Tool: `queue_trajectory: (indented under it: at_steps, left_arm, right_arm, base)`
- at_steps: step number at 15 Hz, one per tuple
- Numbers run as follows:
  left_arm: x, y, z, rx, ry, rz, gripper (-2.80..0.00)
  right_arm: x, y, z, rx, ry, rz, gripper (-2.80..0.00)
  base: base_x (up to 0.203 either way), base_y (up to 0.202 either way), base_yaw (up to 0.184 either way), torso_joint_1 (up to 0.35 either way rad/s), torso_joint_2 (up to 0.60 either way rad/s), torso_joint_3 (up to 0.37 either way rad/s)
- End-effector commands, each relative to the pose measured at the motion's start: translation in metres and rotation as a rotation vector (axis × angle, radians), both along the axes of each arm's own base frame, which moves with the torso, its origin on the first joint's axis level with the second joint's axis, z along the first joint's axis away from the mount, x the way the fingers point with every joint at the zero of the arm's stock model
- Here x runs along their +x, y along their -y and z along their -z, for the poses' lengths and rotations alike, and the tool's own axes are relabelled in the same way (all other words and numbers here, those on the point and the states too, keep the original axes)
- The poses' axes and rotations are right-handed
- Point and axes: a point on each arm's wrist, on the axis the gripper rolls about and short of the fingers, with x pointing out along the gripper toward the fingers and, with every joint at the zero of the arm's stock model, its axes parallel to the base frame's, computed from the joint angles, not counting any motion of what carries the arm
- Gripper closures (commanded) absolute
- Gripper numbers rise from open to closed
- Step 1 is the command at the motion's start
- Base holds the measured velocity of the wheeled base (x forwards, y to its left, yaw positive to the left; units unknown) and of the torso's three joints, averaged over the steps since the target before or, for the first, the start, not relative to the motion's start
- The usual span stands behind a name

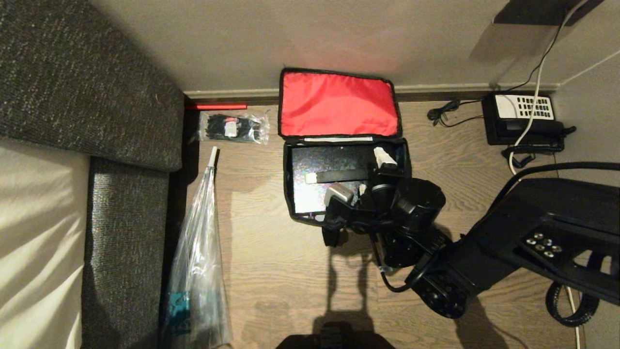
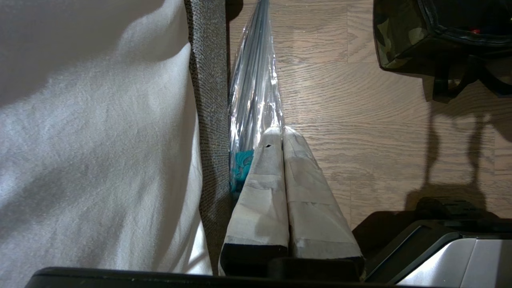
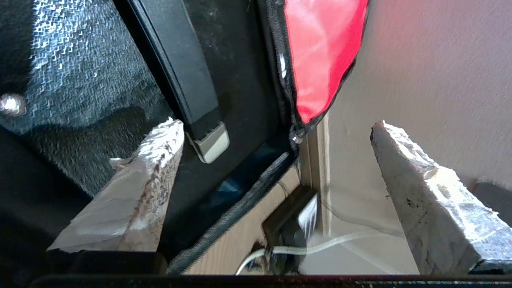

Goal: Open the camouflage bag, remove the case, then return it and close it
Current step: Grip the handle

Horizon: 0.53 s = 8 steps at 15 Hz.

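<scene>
The left gripper (image 2: 283, 130) hangs shut by the sofa (image 2: 208, 100), while the right gripper (image 1: 363, 177) – fingers spread wide, holding nothing – hovers over the case (image 1: 319, 162) lying inside the bag (image 1: 339, 104), whose red-lined lid leans open against the wall (image 1: 290, 39).

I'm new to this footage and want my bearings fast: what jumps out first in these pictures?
The bright red lining of the camouflage bag stands out, its lid flung back against the wall at the far edge of the wooden floor. Inside the open bag lies the case, black and speckled, handle up. The right gripper hangs over the bag's near right corner, fingers spread and empty; the left gripper sits shut beside the grey sofa.
</scene>
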Motion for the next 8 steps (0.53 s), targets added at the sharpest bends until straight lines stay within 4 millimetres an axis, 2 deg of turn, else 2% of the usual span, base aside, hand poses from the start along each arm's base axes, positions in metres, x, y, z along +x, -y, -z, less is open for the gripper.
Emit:
queue_trajectory:
  at_steps: [1,4,8]
  left_arm:
    - [0.0,0.0,0.0,0.001,0.002,0.0,0.0]
    - [0.0,0.0,0.0,0.001,0.002,0.002,0.0]
    - [0.0,0.0,0.0,0.001,0.002,0.002,0.0]
  right_arm:
    - [0.012,-0.013,0.013,0.015,0.007,0.055,-2.8]
    - [0.021,-0.022,0.013,0.068,0.011,0.185,-2.8]
    - [0.021,-0.027,0.017,0.063,-0.004,0.183,-2.8]
  base:
    - [0.0,0.0,0.0,0.0,0.0,0.0]
    - [0.0,0.0,0.0,0.0,0.0,0.0]
    - [0.0,0.0,0.0,0.0,0.0,0.0]
